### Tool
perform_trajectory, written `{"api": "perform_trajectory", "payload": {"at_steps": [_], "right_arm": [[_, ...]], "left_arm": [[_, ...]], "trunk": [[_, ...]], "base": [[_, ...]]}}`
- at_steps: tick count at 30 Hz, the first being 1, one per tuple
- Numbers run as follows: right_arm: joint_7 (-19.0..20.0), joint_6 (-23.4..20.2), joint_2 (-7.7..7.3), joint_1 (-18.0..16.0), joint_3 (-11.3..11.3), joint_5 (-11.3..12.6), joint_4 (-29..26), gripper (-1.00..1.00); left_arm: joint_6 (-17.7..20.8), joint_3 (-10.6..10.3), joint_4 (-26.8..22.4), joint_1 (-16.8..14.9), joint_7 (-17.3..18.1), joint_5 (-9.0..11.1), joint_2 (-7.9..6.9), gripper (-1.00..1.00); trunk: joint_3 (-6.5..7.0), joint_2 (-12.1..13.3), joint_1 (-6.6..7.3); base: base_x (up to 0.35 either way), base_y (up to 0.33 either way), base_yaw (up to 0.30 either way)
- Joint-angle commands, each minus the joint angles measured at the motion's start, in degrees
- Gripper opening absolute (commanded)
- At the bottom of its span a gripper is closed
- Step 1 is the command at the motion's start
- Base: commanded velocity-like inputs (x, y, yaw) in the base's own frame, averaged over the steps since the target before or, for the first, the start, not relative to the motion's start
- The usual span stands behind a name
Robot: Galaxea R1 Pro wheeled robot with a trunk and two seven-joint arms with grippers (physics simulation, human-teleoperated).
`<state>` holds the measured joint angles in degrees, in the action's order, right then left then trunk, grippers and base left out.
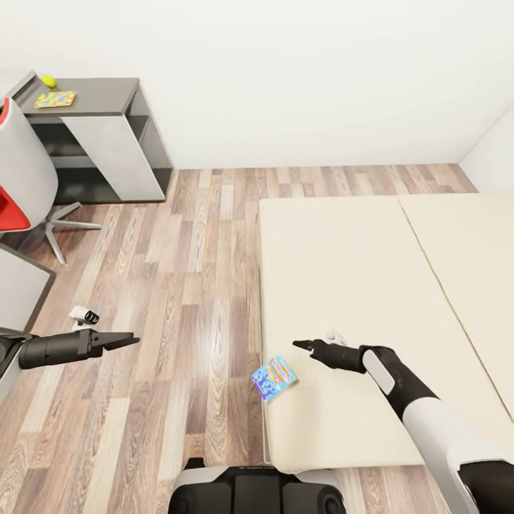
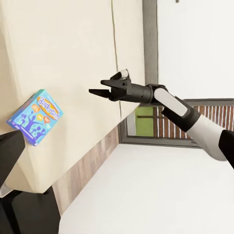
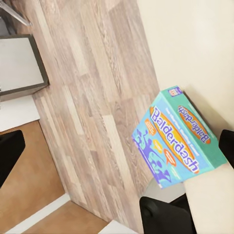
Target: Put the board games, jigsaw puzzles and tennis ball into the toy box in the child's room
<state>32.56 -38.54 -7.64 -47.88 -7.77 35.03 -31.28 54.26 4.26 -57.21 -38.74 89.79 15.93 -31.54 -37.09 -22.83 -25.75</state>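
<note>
A small blue board game (image 1: 274, 377) reading "Balderdash" (image 3: 176, 137) lies at the left edge of the beige bed (image 1: 357, 271), one corner out over the floor. My right gripper (image 1: 303, 345) hovers open over the mattress just right of the box, with nothing between its fingers (image 3: 9, 156). My left gripper (image 1: 125, 340) is open over the wooden floor, well left of the bed. The left wrist view shows the box (image 2: 35, 117) and the right gripper (image 2: 96, 87). On the dark grey end of the table (image 1: 107, 93) lie a jigsaw puzzle (image 1: 55, 98) and the tennis ball (image 1: 48, 80).
A white and red swivel chair (image 1: 21, 178) stands by the table at the left. Wooden floor (image 1: 185, 271) runs between table and bed. A second mattress section (image 1: 471, 271) adjoins at the right. My base (image 1: 257, 492) is at the bed's near corner.
</note>
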Motion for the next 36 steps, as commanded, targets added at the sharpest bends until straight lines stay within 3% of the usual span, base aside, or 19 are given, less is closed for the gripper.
{"api": "perform_trajectory", "payload": {"at_steps": [1, 15, 29, 36], "right_arm": [[0.18, -0.06, -0.09, 0.10, -0.24, 0.21, -0.06, 1.00], [3.75, 2.80, -0.08, 0.96, -0.29, 0.42, -0.14, 1.00], [4.47, 7.74, -0.16, 3.01, -0.19, 0.23, -0.24, 1.00], [4.52, 8.27, -1.12, 3.12, -0.21, 0.47, -0.26, 1.00]], "left_arm": [[0.60, -0.03, -0.01, -0.02, 0.19, -0.01, -0.02, 1.00], [0.59, -0.08, 0.00, -0.02, 0.15, 0.03, 1.15, 1.00], [0.67, -0.12, 0.00, -0.02, 0.06, -0.10, 1.81, 1.00], [0.67, -0.19, 0.00, -0.02, 0.03, -0.11, 1.83, 1.00]], "trunk": [[0.03, -0.09, -0.04], [1.36, -0.09, -0.04], [2.70, -0.09, -0.04], [3.36, -0.09, -0.04]], "base": [[0.000, 0.000, 0.000], [0.000, 0.000, 0.000], [0.000, 0.000, 0.000], [0.000, 0.000, 0.000]]}}
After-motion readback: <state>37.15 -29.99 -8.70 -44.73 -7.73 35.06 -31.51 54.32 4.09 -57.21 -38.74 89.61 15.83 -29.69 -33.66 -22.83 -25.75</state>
